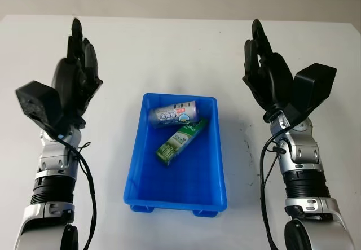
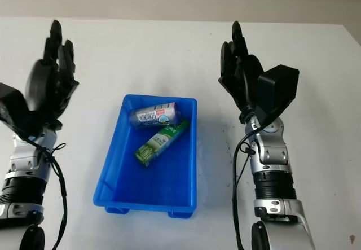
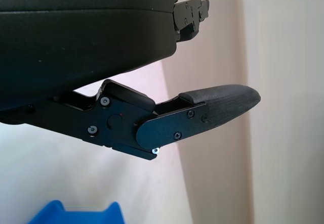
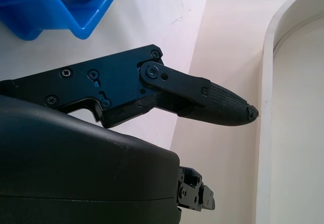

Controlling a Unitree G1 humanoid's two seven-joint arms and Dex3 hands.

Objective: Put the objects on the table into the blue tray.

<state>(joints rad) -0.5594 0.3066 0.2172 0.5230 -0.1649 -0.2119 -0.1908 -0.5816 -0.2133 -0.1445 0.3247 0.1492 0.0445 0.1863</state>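
Observation:
The blue tray (image 1: 177, 196) stands on the white table in the middle, between my arms. A silver can (image 1: 173, 114) lies on its side at the tray's far end. A green and white box (image 1: 180, 141) lies diagonally just in front of the can, inside the tray. My left hand (image 1: 79, 64) is raised above the table to the left of the tray, open and holding nothing. My right hand (image 1: 265, 66) is raised to the right of the tray, open as well. A corner of the tray (image 3: 76, 215) appears in the left wrist view, and its rim (image 4: 76, 27) in the right wrist view.
The white table (image 1: 169, 52) spreads around the tray, with its far edge meeting a pale wall. A few small dark marks (image 1: 248, 143) dot the table to the right of the tray.

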